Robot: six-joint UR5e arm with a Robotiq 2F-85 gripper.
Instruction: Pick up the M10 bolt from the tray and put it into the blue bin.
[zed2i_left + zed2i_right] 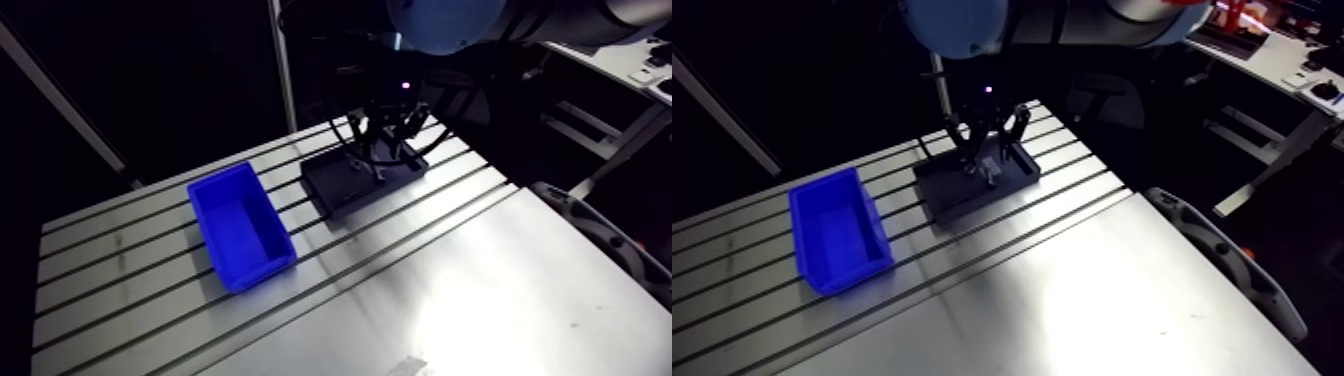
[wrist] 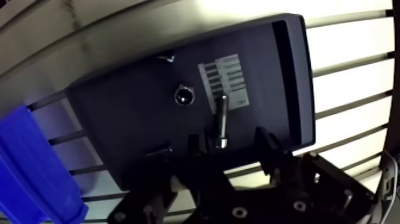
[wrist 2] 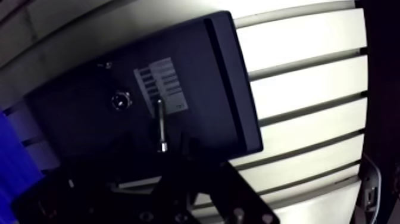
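I noted gripper open, M10 bolt's near end between its fingers, axis pointing straight ahead across the tray.

Arm view first: the dark two-fingered claw hangs right over the flat black plastic tray, hiding its middle, and what lies under it is too small to make out. Over to the wrist view: the blue plastic bin is cut by the frame, just one corner showing. The pale printed label on the tray is too blurred to read. A small silvery piece well ahead of the claw can't be identified.
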